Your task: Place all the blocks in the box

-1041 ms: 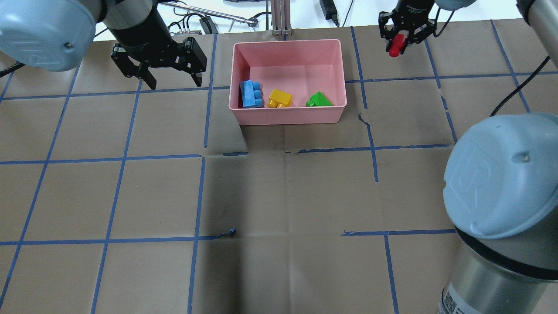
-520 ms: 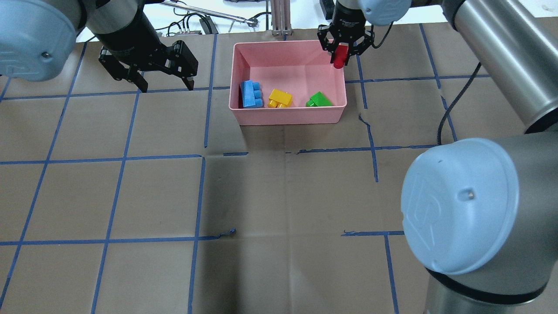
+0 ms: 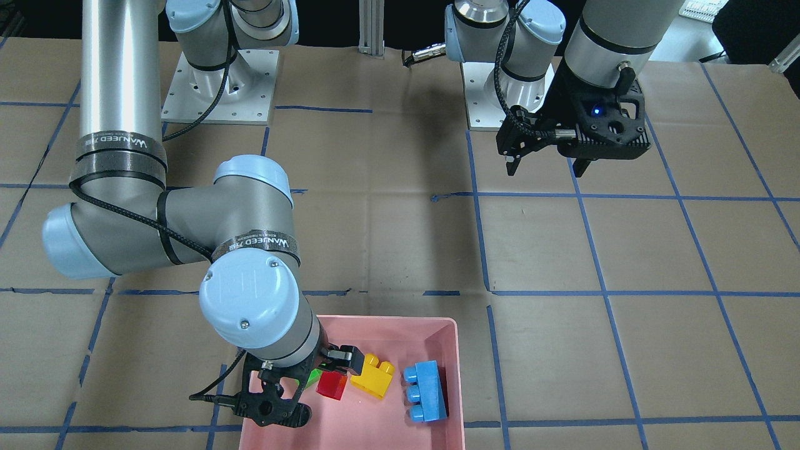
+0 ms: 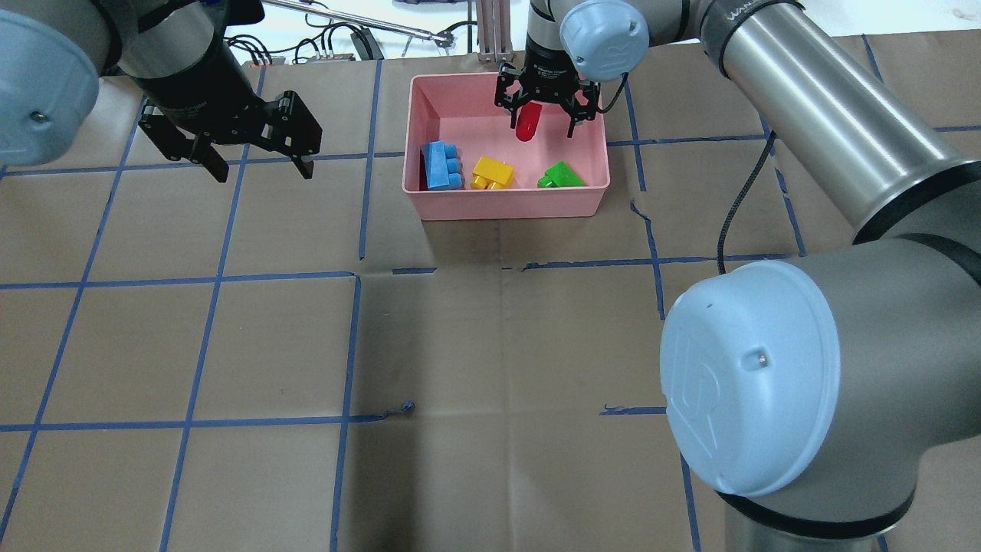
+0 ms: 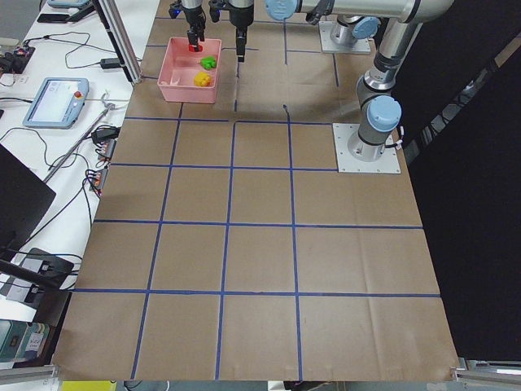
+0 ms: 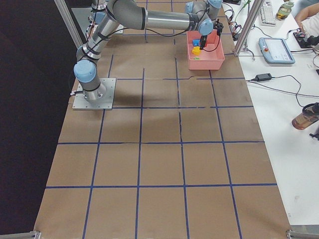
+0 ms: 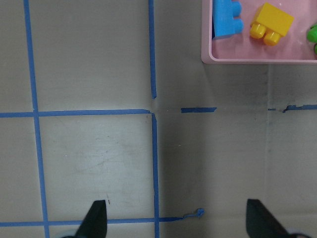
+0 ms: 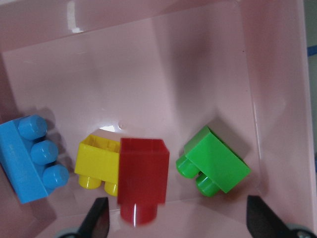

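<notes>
Blocks blue (image 4: pixel 442 165), yellow (image 4: pixel 491 172) and green (image 4: pixel 561 175) lie along the box's (image 4: pixel 506 205) lower wall, top centre of the overhead frame. Just above them, red (image 4: pixel 527 123) is loose under the right claw (image 4: pixel 542 127), which stands apart; I judge it is dropping in. Left claw (image 4: pixel 264 175), also apart, hovers over the counter (image 4: pixel 490 345) at upper left, out of the way.

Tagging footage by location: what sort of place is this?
Probably a robotics lab: robot arms bolted to a paper-covered table with a blue tape grid, and a teach pendant on the side bench.
</notes>
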Robot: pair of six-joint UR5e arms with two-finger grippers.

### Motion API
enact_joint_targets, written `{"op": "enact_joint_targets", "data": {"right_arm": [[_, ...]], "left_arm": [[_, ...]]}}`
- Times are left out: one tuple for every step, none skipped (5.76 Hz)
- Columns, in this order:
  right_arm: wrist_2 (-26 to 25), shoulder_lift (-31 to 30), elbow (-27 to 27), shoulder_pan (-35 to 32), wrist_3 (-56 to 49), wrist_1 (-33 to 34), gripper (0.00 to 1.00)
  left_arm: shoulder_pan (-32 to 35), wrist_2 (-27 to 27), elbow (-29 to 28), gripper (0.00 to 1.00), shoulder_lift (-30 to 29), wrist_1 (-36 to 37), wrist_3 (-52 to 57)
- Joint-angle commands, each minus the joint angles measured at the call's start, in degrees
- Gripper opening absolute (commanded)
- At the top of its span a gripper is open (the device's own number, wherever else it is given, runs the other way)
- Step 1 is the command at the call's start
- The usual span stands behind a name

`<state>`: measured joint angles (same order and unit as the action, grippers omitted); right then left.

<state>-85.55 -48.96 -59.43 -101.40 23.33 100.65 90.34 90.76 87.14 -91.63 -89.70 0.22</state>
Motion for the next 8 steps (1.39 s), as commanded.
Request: {"op": "enact_joint_targets", "data": {"right_arm": [[-0.5,-1.04,-0.07,1.02,-1.52,-0.36,1.0],[-0.67,-1.4,0.1,1.72,-3.45,-0.8,1.0],[-1.46,-3.49,-0.77,4.17,-7.91,-2.28,1.0],[-1.55,-5.95,-0.86,7.15,-13.96,-8.21,1.0],[-2.16,-11.02,-2.34,8.75,-17.06,-14.02,1.0],[-5.48,-16.2,-7.32,9.2,-20.14,-15.12,1.0],[-5.51,-24.26,-14.76,9.2,-20.26,-15.04,0.99],[-5.6,-32.17,-21.97,9.46,-20.17,-15.04,1.0]], "left_arm": [[0.01,0.99,-0.21,1.0,0.39,-0.04,-0.04],[-0.08,1.0,-0.21,1.0,0.4,-0.04,-0.04],[-0.16,1.0,-0.21,1.0,0.4,-0.04,-0.04],[-0.16,1.0,-0.3,1.0,0.48,-0.04,-0.04],[-0.16,1.08,-0.21,1.0,0.4,-0.04,0.13],[-0.16,1.0,-0.21,1.0,0.4,-0.04,0.22],[-0.25,1.0,-0.21,1.0,0.4,-0.04,0.22],[-0.25,1.08,-0.13,1.0,0.48,-0.13,0.22]]}}
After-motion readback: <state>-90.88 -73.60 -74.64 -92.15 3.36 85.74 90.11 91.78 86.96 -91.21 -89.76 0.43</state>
